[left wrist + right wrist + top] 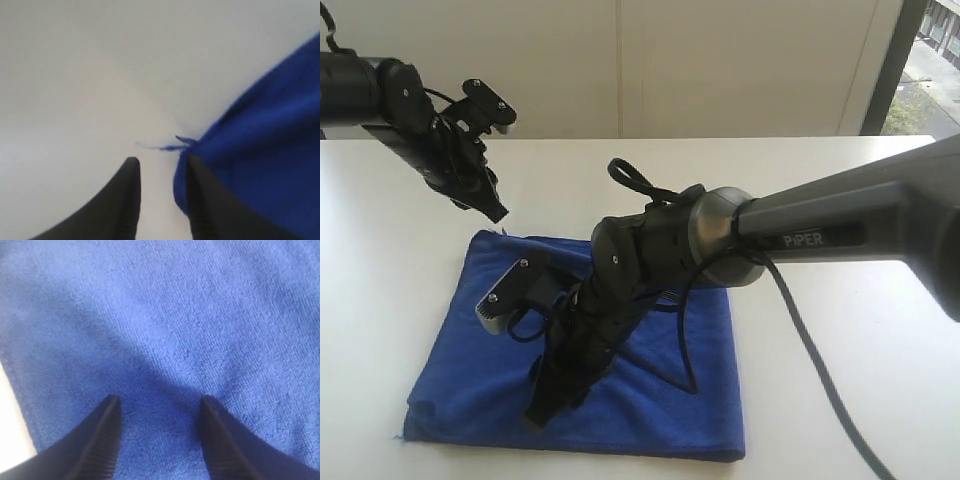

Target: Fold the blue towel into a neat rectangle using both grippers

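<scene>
jaws parted left and right; blue towel [470, 380] flat

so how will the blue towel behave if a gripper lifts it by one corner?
Probably floppy: the towel lies limp and flat on the table, so it should drape and sag. Likely light, since its edges look thin. The fuzzy surface should grip rather than slip, though the loose thread at its corner may snag.

Black jointed arms [625, 260], grey link [860, 205] (marked "PiPER"), loose black cable [815, 355], ribbed pincer fingers [107, 440]
</scene>
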Action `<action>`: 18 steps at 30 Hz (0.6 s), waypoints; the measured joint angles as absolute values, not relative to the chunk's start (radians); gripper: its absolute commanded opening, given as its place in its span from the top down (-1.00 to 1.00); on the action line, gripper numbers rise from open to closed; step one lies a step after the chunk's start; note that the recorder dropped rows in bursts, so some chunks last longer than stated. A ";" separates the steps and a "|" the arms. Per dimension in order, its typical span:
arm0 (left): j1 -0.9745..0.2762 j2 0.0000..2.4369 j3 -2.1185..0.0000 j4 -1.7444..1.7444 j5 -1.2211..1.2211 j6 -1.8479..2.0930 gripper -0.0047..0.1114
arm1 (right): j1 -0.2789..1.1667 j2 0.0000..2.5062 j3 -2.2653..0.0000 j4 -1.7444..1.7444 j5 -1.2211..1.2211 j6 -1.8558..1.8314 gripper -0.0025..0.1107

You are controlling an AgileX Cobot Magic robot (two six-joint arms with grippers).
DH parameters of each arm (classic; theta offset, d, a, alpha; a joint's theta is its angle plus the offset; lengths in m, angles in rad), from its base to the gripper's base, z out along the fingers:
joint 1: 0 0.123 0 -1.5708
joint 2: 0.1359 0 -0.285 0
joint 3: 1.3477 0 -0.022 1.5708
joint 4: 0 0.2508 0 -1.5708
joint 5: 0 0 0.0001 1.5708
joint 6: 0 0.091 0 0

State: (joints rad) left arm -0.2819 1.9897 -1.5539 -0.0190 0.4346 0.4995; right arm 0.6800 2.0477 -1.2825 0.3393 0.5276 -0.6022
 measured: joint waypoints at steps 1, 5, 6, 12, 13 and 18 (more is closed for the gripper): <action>-0.282 1.977 -1.554 -0.019 0.480 0.494 0.68 | 0.678 2.035 -1.281 0.316 0.538 -0.590 0.12; -0.282 1.951 -1.545 -0.087 0.686 0.481 0.92 | 0.637 1.944 -1.268 0.176 0.562 -0.493 0.12; -0.282 1.951 -1.533 -0.126 0.703 0.485 0.92 | 0.619 1.910 -1.268 0.148 0.562 -0.465 0.12; -0.325 1.951 -1.343 -0.431 0.729 0.677 0.92 | 0.502 1.774 -1.268 0.097 0.577 -0.402 0.12; -0.342 1.951 -1.308 -0.440 0.717 0.687 0.92 | 0.484 1.765 -1.268 0.095 0.589 -0.400 0.12; -0.398 1.946 -1.188 -0.448 0.663 0.689 0.92 | 0.429 1.761 -1.268 0.111 0.661 -0.374 0.20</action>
